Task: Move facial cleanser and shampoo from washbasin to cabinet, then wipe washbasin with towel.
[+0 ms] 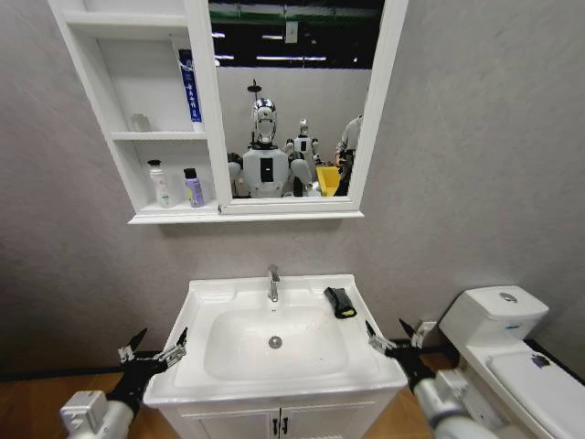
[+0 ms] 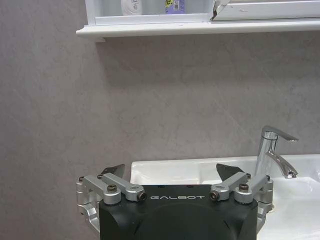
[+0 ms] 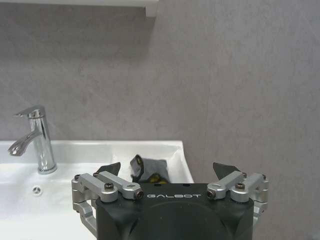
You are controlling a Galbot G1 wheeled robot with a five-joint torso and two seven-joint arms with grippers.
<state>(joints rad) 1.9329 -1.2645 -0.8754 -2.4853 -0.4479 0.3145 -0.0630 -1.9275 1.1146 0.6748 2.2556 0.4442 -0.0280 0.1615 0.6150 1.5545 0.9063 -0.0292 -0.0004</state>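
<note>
The right gripper [image 1: 391, 336] hangs with its fingers spread and empty just off the washbasin's [image 1: 210, 294] right edge, level with the rim, which puts it on the side where the towel [image 1: 341, 302] lies; in the right wrist view the towel [image 3: 149, 169] sits straight ahead between the open fingers, so this arm looks the one placed to take it. The towel rests folded on the flat rim at the back right corner, beside the tap [image 1: 273, 283] and clear of the bowl. The left gripper [image 1: 155, 348] is likewise open and holds nothing, just off the front left corner of the washbasin, apparently waiting. Two bottles, a white one [image 1: 161, 184] and a purple one [image 1: 193, 187], stand upright side by side in the lowest niche of the cabinet [image 1: 203, 214], so I judge the moving is done and the wiping is what remains.
</note>
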